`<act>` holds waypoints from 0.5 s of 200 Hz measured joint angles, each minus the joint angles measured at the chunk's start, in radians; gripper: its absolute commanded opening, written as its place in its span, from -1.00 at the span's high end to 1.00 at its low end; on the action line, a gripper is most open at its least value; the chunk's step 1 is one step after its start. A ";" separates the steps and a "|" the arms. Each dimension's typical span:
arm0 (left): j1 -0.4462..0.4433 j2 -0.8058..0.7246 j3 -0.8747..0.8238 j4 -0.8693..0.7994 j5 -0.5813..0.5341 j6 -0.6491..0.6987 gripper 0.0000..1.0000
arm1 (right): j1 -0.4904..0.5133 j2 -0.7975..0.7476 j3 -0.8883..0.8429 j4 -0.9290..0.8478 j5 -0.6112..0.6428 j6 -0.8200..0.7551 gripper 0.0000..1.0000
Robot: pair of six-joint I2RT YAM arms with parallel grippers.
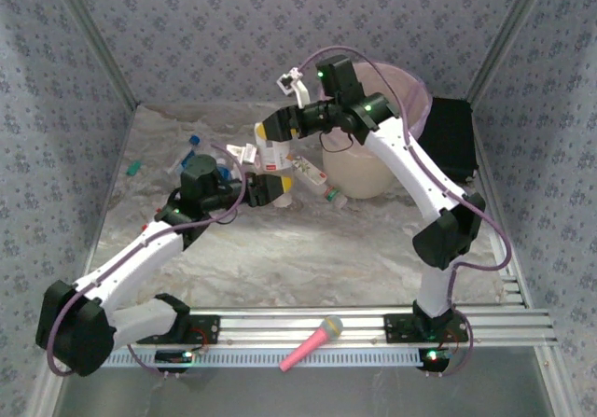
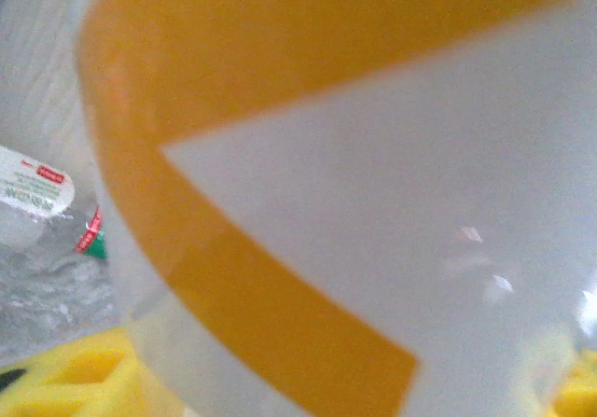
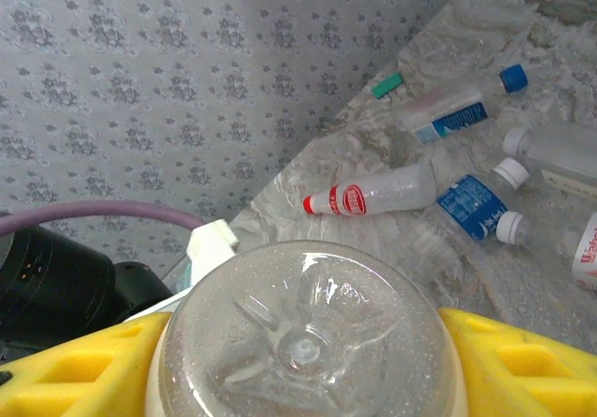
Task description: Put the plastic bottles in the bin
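Note:
My right gripper (image 1: 269, 133) hangs left of the bin (image 1: 366, 170), a cream bucket with a pink liner. Its yellow fingers (image 3: 522, 361) are shut on a clear plastic bottle (image 3: 303, 342) whose base faces the wrist camera; from above that bottle (image 1: 272, 156) shows a white and red label. Just below, my left gripper (image 1: 270, 191) has the same bottle between its yellow fingers (image 2: 79, 380). Whether the pads press it is hidden. More bottles lie on the table: a red-capped one (image 3: 373, 195), a blue-labelled one (image 3: 471, 207) and a blue-capped one (image 3: 452, 114).
A black box (image 1: 452, 137) stands right of the bin. A pink toy microphone (image 1: 312, 342) lies on the rail between the arm bases. A small teal piece (image 1: 133, 167) sits near the left wall. Patterned walls close in the back and both sides.

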 measured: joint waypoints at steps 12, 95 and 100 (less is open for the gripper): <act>-0.001 -0.026 0.004 -0.037 -0.008 0.012 -0.99 | -0.009 0.004 0.034 -0.012 0.008 -0.002 0.07; 0.007 -0.116 0.026 -0.307 -0.108 0.126 -0.98 | -0.166 0.005 0.325 -0.058 0.175 -0.021 0.35; 0.010 -0.118 0.026 -0.321 -0.118 0.128 -0.98 | -0.179 0.005 0.335 -0.050 0.193 -0.018 0.36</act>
